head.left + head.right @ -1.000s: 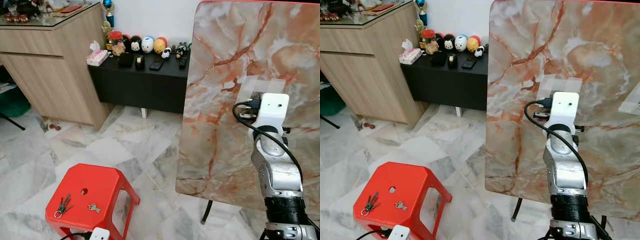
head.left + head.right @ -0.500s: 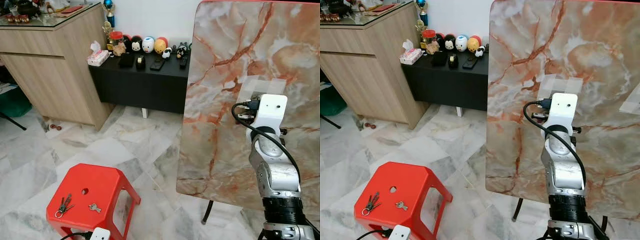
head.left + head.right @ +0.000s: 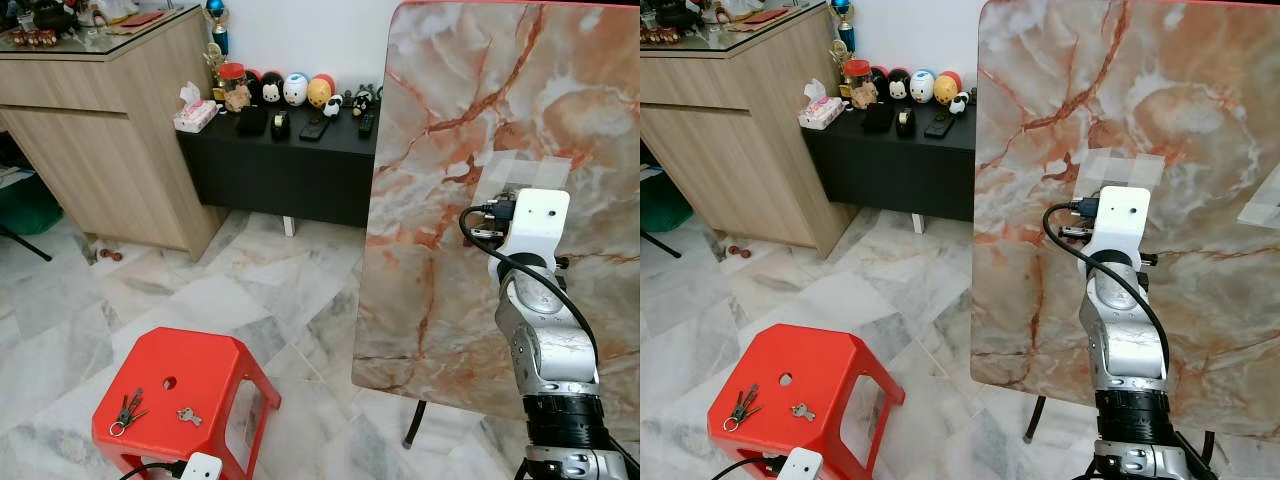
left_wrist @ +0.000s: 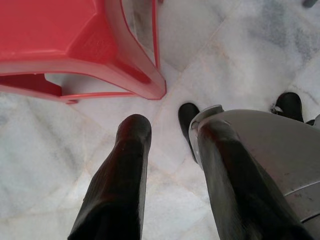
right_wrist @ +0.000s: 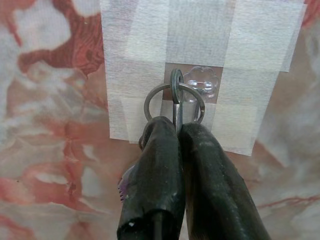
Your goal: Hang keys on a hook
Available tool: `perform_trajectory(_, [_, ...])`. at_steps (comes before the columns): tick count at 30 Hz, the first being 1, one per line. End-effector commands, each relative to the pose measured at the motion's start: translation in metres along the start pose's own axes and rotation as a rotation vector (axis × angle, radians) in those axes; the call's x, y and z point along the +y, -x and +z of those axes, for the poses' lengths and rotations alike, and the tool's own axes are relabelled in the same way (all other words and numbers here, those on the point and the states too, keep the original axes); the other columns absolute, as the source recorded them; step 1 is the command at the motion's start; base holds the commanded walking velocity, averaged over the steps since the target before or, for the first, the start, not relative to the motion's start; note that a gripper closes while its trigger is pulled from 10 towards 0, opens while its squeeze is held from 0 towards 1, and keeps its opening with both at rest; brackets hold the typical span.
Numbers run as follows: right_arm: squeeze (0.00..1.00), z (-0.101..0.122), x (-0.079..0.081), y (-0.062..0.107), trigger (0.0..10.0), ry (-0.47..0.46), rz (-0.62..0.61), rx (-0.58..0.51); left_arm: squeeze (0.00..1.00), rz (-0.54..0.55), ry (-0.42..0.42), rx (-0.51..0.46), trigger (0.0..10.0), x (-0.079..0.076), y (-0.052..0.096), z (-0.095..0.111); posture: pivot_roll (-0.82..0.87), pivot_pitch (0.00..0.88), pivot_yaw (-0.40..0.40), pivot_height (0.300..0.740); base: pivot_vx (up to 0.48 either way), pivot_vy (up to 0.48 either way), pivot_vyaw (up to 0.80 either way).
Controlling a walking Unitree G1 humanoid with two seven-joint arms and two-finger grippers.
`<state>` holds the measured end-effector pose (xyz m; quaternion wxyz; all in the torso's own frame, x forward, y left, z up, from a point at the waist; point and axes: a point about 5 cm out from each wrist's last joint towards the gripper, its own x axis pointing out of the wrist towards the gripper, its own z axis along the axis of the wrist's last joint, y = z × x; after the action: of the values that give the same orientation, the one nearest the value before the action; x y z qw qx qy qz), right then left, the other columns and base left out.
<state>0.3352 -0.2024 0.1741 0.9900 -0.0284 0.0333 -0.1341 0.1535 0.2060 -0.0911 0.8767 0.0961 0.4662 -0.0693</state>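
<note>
We see the right arm [image 3: 545,340] rising nearly straight up along the right side of the head views, its silver forearm vertical and its white wrist block pressed close to the upright marbled board [image 3: 450,120] at mid-height. In the wrist view the right gripper [image 5: 178,131] points straight at the board, its two black fingers [image 5: 155,170] closed together and clamped on a key ring [image 5: 174,102]. The ring sits in the centre of that frame against a patch of pale tape [image 5: 145,60], overlapping the clear flower-shaped hook [image 5: 200,82] fixed in the middle of the tape; we cannot tell whether the ring is already over the hook. A purple bit shows below the ring beside the left finger.

The left gripper [image 4: 170,132] hangs low, pointing down at the marble floor [image 4: 45,165], its fingers apart and holding nothing, with a corner of the red stool [image 4: 100,55] in the upper left of its frame.

In the lower left of the head views the red stool [image 3: 215,375] carries a second bunch of keys [image 3: 127,412] and a single loose key [image 3: 188,415] just beside it.
</note>
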Motion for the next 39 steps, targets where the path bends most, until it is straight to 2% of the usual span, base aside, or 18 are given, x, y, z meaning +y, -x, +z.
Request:
perform_trajectory(1, [0.00,0.001,-0.001,0.001,10.0,-0.012,-0.014,-0.006,0.00,-0.004,-0.013,-0.003,10.0,0.001,0.000,0.001,0.00,0.000,0.025,0.740,0.000,0.000,0.00])
perform_trajectory(12, [0.00,0.001,-0.001,0.001,10.0,-0.021,-0.017,-0.002,0.00,-0.008,-0.015,-0.008,10.0,-0.001,0.000,0.001,0.00,0.000,0.027,0.740,0.000,0.000,0.00])
perform_trajectory(20, [0.00,-0.007,-0.003,0.001,10.0,-0.064,-0.034,0.054,0.00,-0.009,-0.016,-0.004,10.0,-0.002,0.000,-0.001,0.00,0.000,0.028,0.740,0.000,0.000,0.00])
perform_trajectory(35, [0.00,-0.008,-0.006,0.001,10.0,-0.054,-0.036,0.067,0.00,-0.004,-0.017,-0.005,10.0,0.001,0.000,0.002,0.01,0.000,0.027,0.740,0.000,0.000,0.00])
perform_trajectory(39, [0.00,-0.006,-0.009,0.000,10.0,-0.023,-0.044,0.054,0.00,-0.001,-0.017,-0.004,10.0,0.002,0.000,0.002,0.01,0.000,0.027,0.740,0.000,0.000,0.00])
